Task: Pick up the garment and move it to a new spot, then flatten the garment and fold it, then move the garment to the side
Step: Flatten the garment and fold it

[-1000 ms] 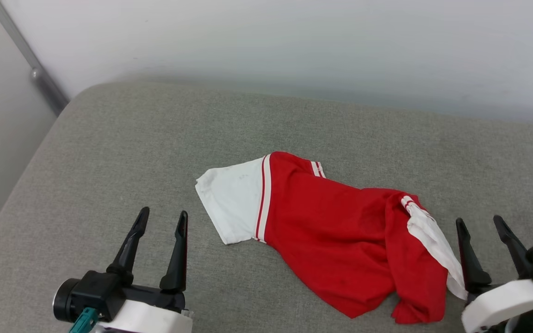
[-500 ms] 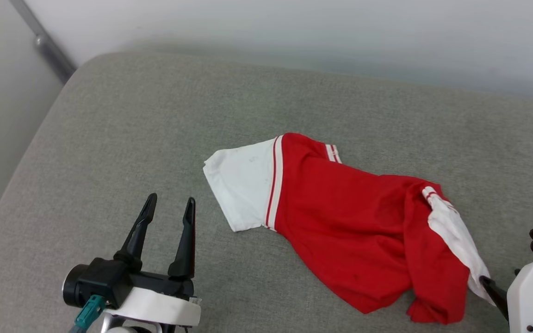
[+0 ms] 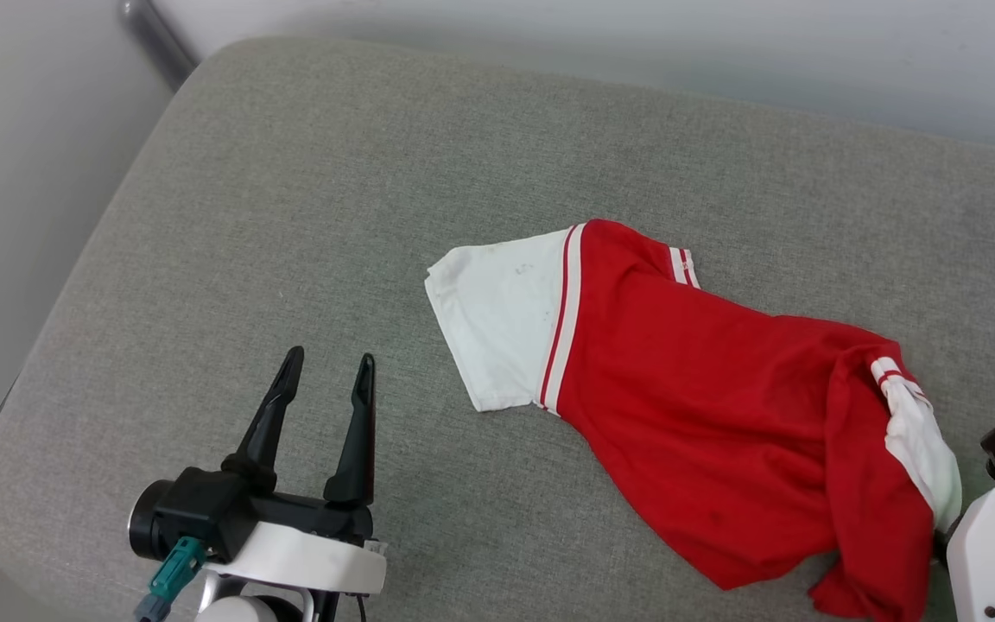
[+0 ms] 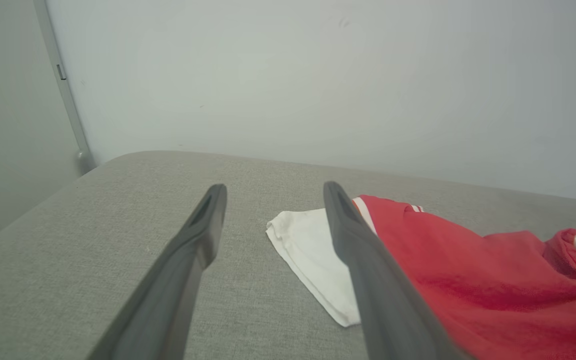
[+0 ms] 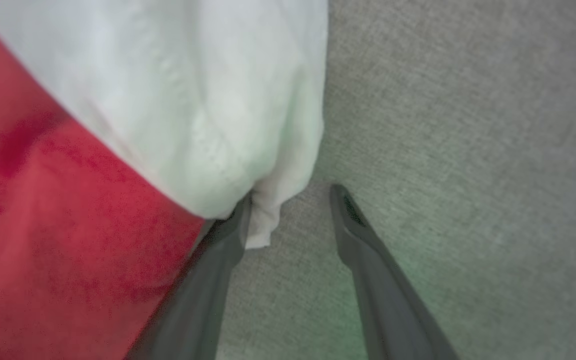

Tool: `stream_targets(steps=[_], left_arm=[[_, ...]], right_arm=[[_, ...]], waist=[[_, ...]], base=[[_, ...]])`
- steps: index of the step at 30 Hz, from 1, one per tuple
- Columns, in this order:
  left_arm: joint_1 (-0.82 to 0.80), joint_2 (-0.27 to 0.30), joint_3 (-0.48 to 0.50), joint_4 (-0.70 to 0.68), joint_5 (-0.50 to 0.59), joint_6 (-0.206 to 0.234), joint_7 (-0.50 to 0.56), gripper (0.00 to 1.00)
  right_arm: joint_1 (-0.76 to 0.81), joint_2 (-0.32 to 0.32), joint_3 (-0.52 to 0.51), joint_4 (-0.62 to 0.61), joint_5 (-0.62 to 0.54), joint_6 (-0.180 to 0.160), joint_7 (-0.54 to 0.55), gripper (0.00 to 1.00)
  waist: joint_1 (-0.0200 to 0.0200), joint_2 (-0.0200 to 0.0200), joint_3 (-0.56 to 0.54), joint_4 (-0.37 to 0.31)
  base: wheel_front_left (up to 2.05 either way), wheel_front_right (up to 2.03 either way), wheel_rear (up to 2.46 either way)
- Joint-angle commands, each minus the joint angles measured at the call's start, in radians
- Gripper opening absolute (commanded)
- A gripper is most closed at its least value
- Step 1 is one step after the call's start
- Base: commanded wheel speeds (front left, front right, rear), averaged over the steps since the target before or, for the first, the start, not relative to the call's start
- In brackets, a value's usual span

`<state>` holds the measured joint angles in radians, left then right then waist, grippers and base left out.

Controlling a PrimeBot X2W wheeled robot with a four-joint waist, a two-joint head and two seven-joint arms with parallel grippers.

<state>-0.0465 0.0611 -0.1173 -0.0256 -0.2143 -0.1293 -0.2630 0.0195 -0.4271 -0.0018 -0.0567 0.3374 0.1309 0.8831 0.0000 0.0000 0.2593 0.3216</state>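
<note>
Grey fabric cushion (image 3: 290, 173): right gripper (image 5: 292, 194), jaws apart, has reached the white sleeve (image 5: 208, 110) of the crumpled red-and-white jersey garment (image 3: 705, 415), so pickup looks near; left gripper (image 3: 330, 356) gapes.

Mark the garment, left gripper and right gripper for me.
garment (image 3: 705, 415), head view, middle of the red body.
left gripper (image 3: 331, 354), head view, midway between its fingertips.
right gripper (image 5: 292, 195), right wrist view, midway between its fingertips.

Cushion (image 3: 290, 216): grey woven fabric, flat top, rounded far-left corner and soft rolled edges, spanning the scene from near to far. Wall (image 4: 318, 75): plain white, smooth, rising directly behind the cushion's far edge. Metal strip (image 4: 65, 95): slim, grey, upright at the far left, carrying a small bracket partway up. Side panel (image 4: 3, 125): pale grey, left of the strip.
</note>
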Motion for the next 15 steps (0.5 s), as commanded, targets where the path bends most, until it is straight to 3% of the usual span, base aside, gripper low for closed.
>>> stream_targets(steps=[1, 11, 15], left_arm=[[-0.012, -0.001, 0.002, 0.004, 0.001, -0.001, -0.003, 1.0], [0.006, -0.002, 0.012, 0.015, 0.006, -0.001, -0.003, 1.0], [0.007, -0.001, 0.008, 0.015, 0.004, -0.001, -0.003, 1.0]], right_arm=[[0.034, 0.014, 0.037, 0.087, -0.005, 0.0, 0.009, 0.0], [0.006, -0.083, -0.032, 0.06, -0.018, -0.001, -0.037, 0.0], [-0.014, -0.167, -0.075, 0.039, -0.035, -0.001, -0.043, 0.0]], waist=[[0.0, 0.0, -0.002, 0.001], [0.0, 0.0, -0.057, -0.034], [0.0, 0.0, -0.069, -0.044]], base=[[0.0, 0.0, 0.0], [0.0, 0.0, 0.0], [0.0, 0.0, 0.0]])
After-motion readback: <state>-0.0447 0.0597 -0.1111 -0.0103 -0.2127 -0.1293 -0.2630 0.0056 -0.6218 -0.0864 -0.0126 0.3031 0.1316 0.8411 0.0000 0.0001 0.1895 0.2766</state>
